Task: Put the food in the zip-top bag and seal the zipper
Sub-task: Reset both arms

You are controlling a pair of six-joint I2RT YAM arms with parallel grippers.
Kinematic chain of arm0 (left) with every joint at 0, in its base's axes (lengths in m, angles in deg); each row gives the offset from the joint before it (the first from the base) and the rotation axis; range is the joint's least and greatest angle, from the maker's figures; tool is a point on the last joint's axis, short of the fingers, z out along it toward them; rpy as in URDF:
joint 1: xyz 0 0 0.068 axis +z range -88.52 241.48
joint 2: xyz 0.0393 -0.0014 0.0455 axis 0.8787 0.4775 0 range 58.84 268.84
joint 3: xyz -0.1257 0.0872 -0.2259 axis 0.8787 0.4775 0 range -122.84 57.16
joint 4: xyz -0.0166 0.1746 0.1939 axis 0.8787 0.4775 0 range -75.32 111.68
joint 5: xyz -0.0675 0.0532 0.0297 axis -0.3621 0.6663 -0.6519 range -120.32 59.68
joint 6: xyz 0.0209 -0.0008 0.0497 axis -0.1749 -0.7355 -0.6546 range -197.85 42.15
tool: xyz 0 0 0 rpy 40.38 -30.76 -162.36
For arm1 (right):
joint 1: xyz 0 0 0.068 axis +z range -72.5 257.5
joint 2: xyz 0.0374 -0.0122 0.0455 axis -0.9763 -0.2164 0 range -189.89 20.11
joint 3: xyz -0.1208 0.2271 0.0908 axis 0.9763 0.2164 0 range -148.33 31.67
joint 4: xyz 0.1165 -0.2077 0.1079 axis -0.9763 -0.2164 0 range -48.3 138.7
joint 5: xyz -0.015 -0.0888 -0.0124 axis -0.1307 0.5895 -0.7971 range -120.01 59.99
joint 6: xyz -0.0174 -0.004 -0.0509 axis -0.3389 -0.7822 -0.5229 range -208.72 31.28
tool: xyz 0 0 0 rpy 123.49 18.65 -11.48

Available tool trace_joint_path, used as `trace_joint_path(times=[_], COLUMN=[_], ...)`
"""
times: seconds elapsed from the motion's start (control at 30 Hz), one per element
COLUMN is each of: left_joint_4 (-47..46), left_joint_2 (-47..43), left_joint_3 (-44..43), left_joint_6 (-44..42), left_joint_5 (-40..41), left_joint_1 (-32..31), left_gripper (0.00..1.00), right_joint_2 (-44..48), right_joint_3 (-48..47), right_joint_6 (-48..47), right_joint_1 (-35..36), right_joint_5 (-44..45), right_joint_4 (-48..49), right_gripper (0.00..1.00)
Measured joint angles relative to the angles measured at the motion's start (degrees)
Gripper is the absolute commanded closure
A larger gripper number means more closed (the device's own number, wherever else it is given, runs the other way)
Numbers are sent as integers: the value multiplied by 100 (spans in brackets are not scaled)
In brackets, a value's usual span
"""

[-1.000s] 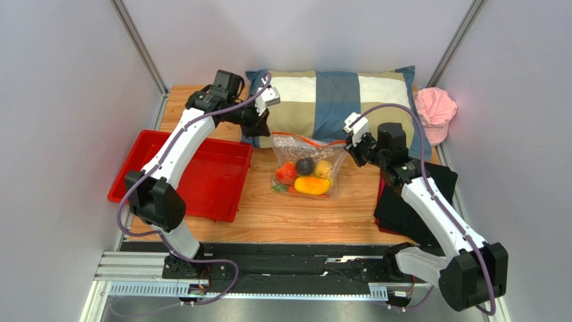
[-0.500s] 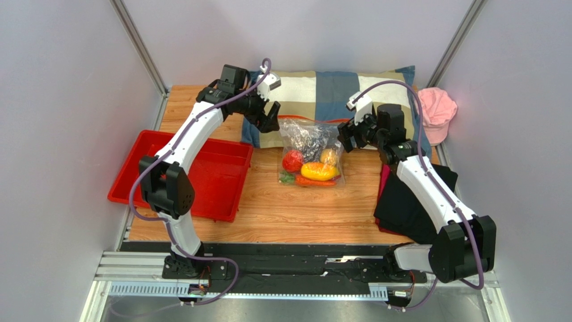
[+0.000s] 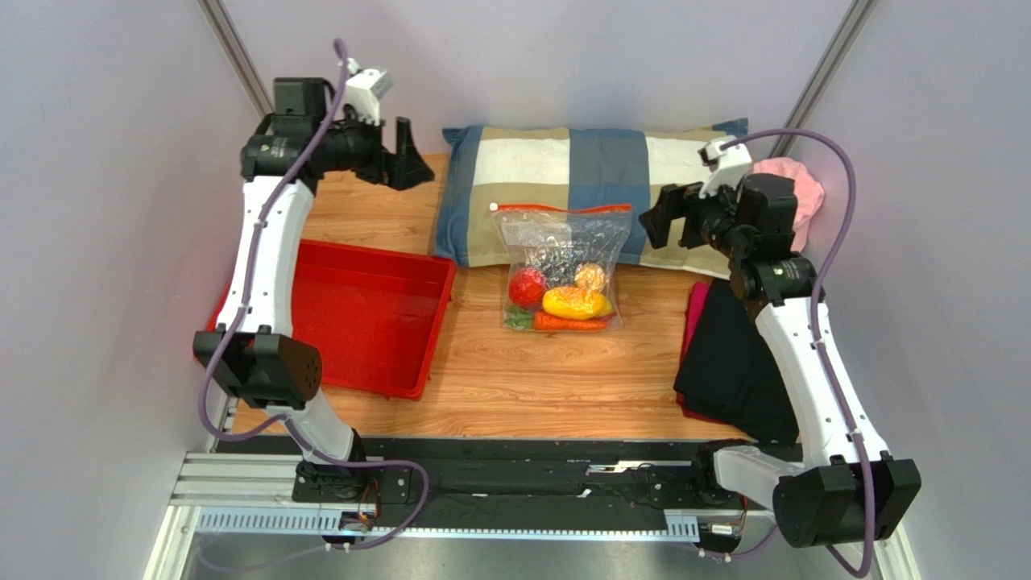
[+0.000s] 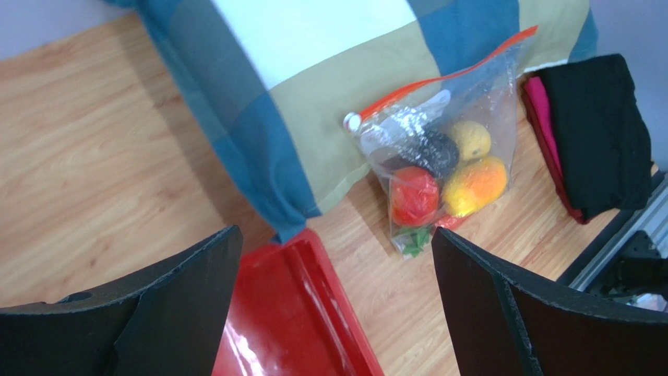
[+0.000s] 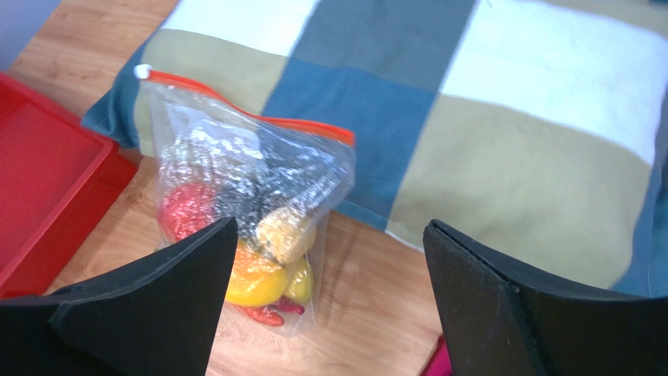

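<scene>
Top external view: the bag (image 3: 564,268) lies mid-worktop toward the far edge, its mouth propped on the near edge of the pillow (image 3: 581,169). The food (image 3: 559,296) sits inside at the low end. That slope likely keeps the pieces clear of the zipper (image 3: 563,209), which runs flat and straight, its slider (image 3: 495,208) at the left end. It looks sealed, though I cannot confirm this. The left claw (image 3: 405,160) hangs over the far left corner and the right claw (image 3: 663,221) near the right edge. Both have their fingers wide apart, grip nothing and stand well apart from the bag, which suggests the job is done.
</scene>
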Motion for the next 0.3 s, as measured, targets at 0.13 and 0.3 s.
trace_joint_path(times=[0.13,0.3], left_joint_4=[358,704], left_joint_2=[-450,-997], left_joint_3=[398,1353], left_joint_6=[57,-155], left_joint_5=[-138,2], left_joint_1=[627,1034], left_gripper=[1,1], right_joint_2=[-7,7], right_joint_3=[50,330], right_joint_6=[529,852], right_joint_1=[-638,-1062], right_joint_5=[-90,-133], right_joint_4=[-313,-584], right_gripper=[7,7])
